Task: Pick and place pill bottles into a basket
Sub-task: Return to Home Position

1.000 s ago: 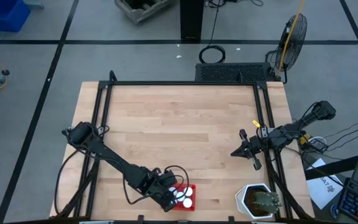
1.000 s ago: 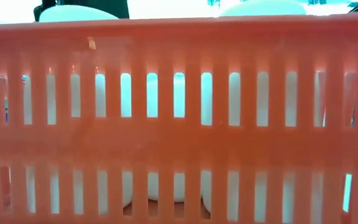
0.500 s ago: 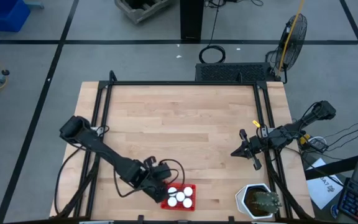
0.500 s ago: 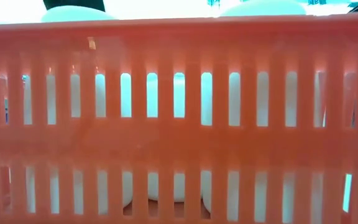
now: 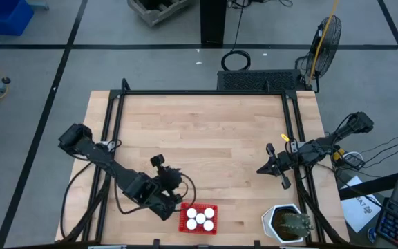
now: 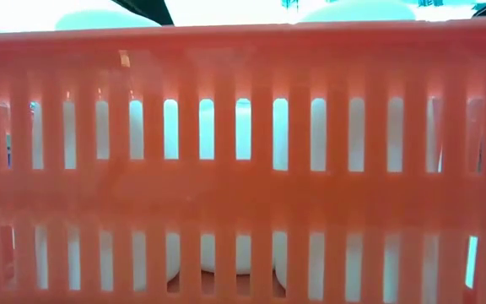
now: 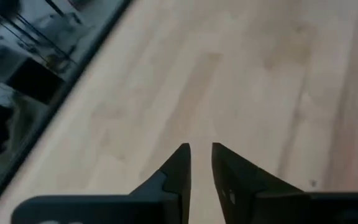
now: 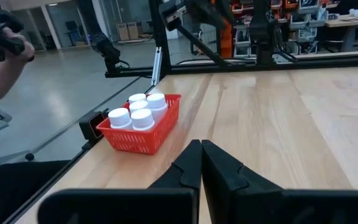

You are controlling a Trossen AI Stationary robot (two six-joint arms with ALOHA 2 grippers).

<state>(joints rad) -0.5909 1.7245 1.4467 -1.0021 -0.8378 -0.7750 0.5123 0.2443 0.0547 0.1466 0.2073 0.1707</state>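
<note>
The pill bottles [image 5: 200,218] stand in the basket [image 5: 183,223]; the empty left gripper [image 7: 201,155], nearly closed, should retreat toward ten o'clock without touching it.

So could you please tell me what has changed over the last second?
The left gripper has pulled back from above the red basket toward the table's left and narrowed its jaws, holding nothing. The pill bottles stay in the basket; the right gripper stays parked at the right edge.
</note>
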